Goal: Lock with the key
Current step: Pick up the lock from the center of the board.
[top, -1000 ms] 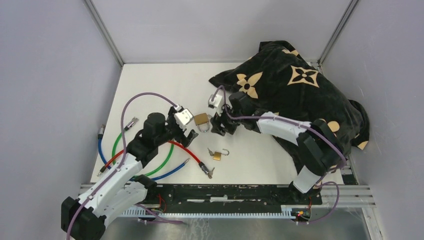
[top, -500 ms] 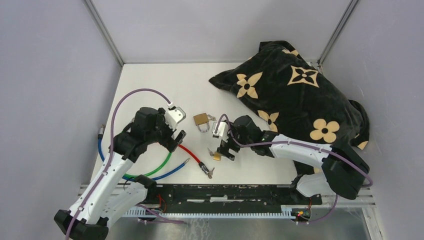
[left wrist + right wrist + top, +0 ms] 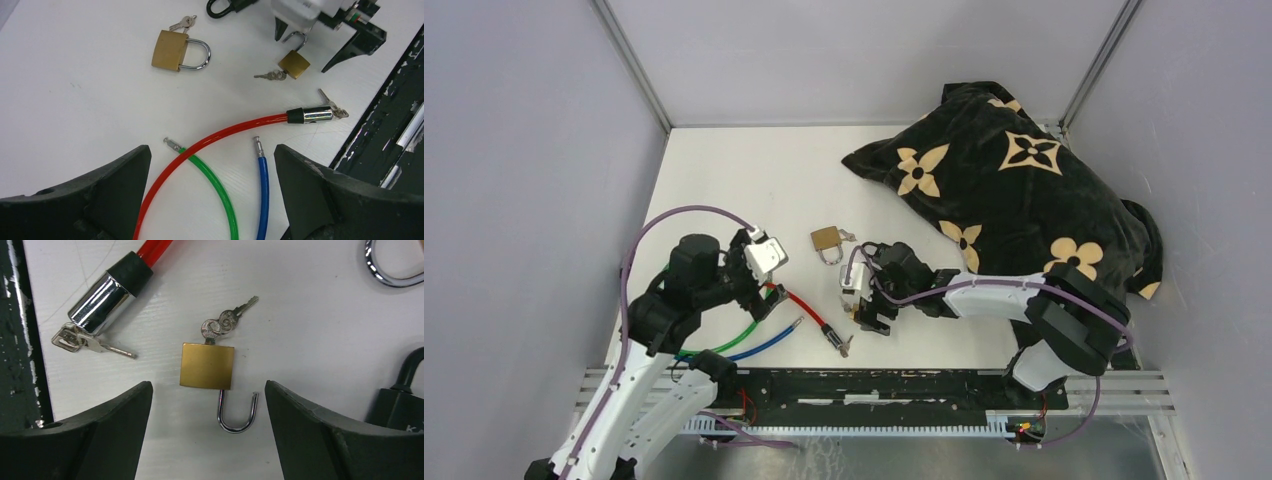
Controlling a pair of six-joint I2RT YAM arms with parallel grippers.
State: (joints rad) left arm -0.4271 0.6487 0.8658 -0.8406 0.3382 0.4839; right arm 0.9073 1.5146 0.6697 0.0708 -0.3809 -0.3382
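Brass padlock [image 3: 207, 366], shackle [image 3: 237, 416] open and key [image 3: 214, 330] inserted, lies between spread right fingers [image 3: 100, 440]; left fingers [image 3: 100, 192] also spread.

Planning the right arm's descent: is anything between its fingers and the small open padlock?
Nothing visible. The right gripper hangs open over the small padlock, which lies on bare table; the red cable's metal end sits off to one side, apart from it.
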